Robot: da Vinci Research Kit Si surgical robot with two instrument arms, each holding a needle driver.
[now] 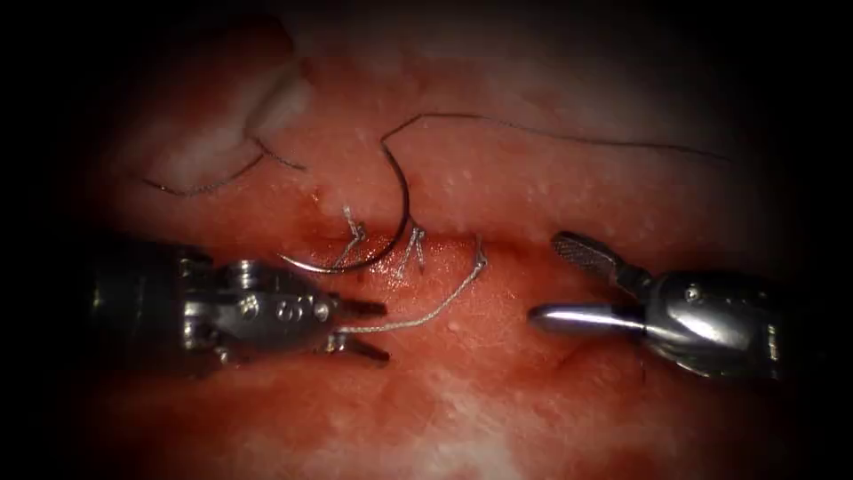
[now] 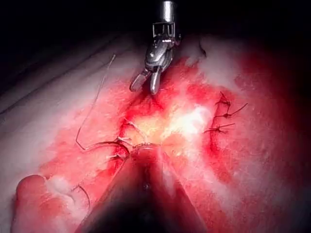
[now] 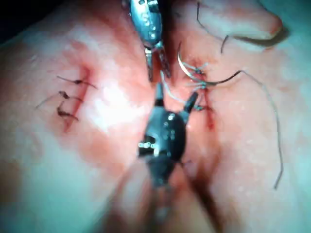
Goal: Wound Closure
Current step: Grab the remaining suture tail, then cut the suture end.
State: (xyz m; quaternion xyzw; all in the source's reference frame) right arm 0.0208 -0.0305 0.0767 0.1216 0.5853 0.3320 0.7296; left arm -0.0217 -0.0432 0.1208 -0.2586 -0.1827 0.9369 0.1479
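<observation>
From above, pork-belly tissue (image 1: 498, 391), wet with red fluid (image 1: 382, 267), carries a cut (image 1: 533, 253) running left to right across the middle. The left pincer (image 1: 369, 329) enters from the left, just below the cut. Its jaws stand narrowly apart, and a pale braided thread end (image 1: 418, 316) runs from between them up and right to a knot (image 1: 480, 262) at the cut's edge; whether they actually pinch it I cannot tell. The right pincer (image 1: 555, 280) enters from the right with its jaws spread wide, holding nothing.

The curved needle (image 1: 391, 222) lies free, gripped by neither tool. Its arc sweeps down from above the cut and bends left along it, crossing in front of earlier stitches (image 1: 355, 233) whose short cut ends stick up. Whether its tip sits in the tissue I cannot tell. Dark thread (image 1: 569, 135) trails from the needle's upper end away to the right, over the tissue above the cut. Another dark strand (image 1: 213, 182) lies loose at upper left.

From the left wrist camera, a separate row of three finished stitches (image 2: 221, 116) sits well apart from the working cut.
</observation>
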